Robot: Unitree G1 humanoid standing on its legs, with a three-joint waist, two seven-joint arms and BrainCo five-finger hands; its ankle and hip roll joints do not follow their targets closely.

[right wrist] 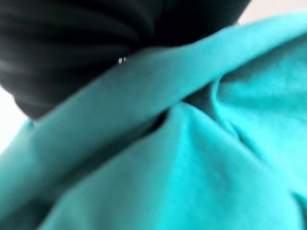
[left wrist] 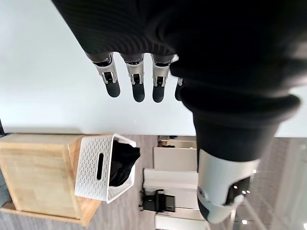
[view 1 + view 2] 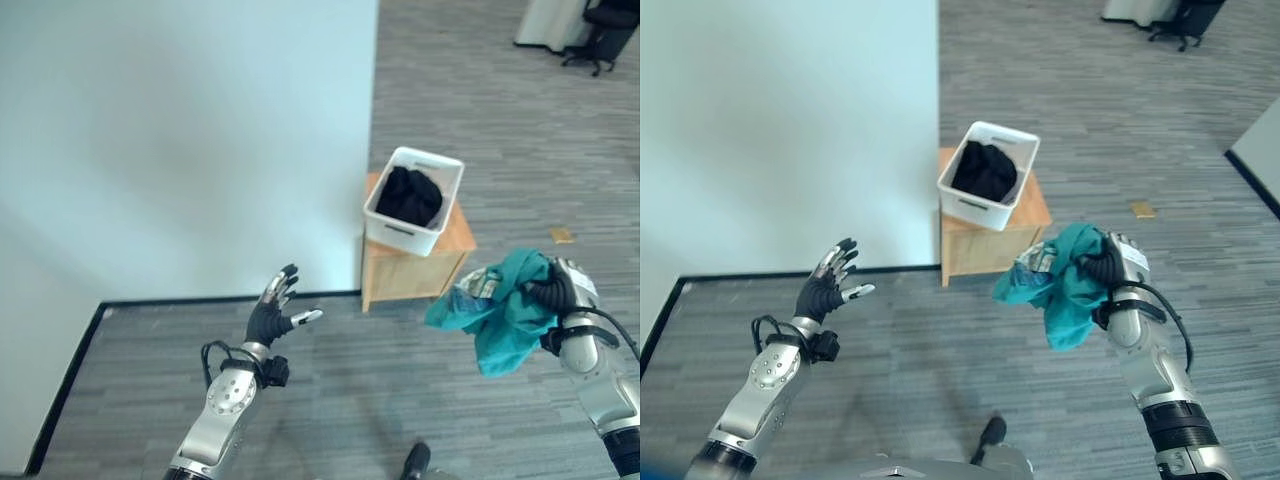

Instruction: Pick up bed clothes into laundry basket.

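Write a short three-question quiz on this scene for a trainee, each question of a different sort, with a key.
1. True or false: the teal garment already lies in the white laundry basket.
2. Multiple choice: the basket stands on A) the grey carpet, B) a small wooden table, C) an office chair.
3. Fill in: the left hand is held up with its fingers ____ and holds nothing.

Key
1. False. The right hand holds the garment bunched in the air, short of the basket, which so far contains dark clothing.
2. B.
3. Open (spread).
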